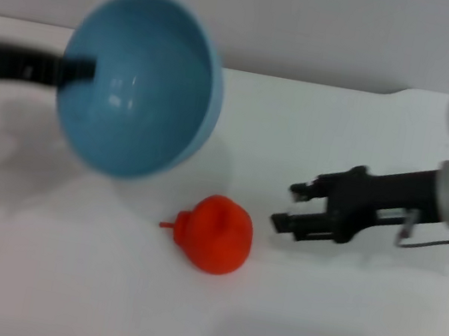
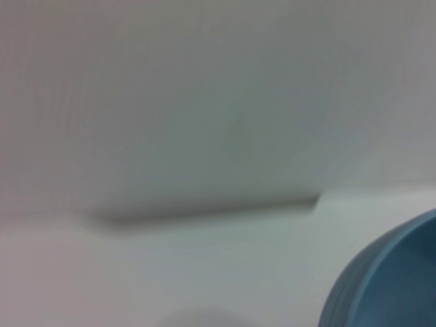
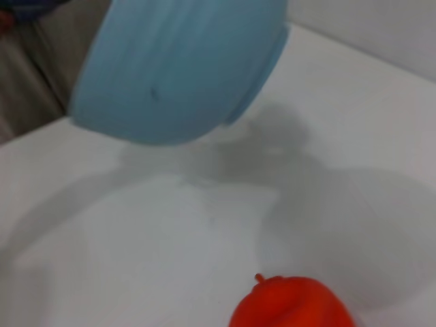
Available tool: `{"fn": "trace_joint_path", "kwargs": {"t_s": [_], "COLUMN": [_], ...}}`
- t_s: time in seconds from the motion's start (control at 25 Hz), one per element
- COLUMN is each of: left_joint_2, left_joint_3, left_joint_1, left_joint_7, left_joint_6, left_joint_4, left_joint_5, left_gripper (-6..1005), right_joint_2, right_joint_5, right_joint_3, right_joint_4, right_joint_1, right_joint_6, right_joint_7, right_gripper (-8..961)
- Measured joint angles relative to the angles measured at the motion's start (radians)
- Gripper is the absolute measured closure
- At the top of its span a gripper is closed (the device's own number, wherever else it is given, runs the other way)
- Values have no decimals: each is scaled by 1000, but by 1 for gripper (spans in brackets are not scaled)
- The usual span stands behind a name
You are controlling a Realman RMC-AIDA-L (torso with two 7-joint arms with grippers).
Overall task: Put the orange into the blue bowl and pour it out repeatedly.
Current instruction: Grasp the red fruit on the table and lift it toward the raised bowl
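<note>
The blue bowl [image 1: 139, 83] hangs tilted above the table at the left, its empty inside facing me, and my left gripper [image 1: 80, 71] is shut on its rim. Its outer wall shows in the left wrist view [image 2: 392, 279] and at the top of the right wrist view [image 3: 177, 68]. The orange [image 1: 217, 234] lies on the white table below and right of the bowl, stem nub pointing left; it also shows in the right wrist view [image 3: 293, 306]. My right gripper [image 1: 286, 205] is open just right of the orange, fingers pointing at it, not touching.
The white table [image 1: 99, 285] ends at a back edge against a grey wall [image 1: 320, 20]. The bowl's shadow falls on the table under it.
</note>
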Motion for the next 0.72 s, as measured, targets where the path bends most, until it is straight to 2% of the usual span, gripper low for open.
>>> {"fn": "trace_joint_path", "kwargs": {"t_s": [0.04, 0.24, 0.36, 0.48, 0.56, 0.72], "left_joint_2": [0, -4, -5, -4, -4, -4], "left_joint_3": [-12, -22, -17, -16, -17, -17], "left_joint_1": [-13, -41, -36, -34, -34, -42], "left_joint_7": [-44, -145, -155, -161, -163, -164], "left_joint_6": [53, 167, 177, 179, 182, 184], "left_joint_4": [1, 0, 0, 0, 0, 0], "left_joint_5": [55, 236, 248, 249, 250, 251], "left_gripper": [1000, 1001, 1001, 1001, 1001, 1001], "right_joint_2": [1, 5, 10, 10, 10, 11], "right_joint_5": [0, 5, 37, 146, 207, 230], "right_joint_3": [-41, -107, -180, -266, -314, -374], "right_joint_4": [59, 148, 195, 240, 258, 284], "right_joint_1": [41, 103, 128, 137, 137, 143], "right_joint_6": [48, 145, 226, 315, 348, 376], "right_joint_7": [-1, -1, 0, -5, -13, -11], "right_gripper": [438, 384, 365, 373, 378, 389]}}
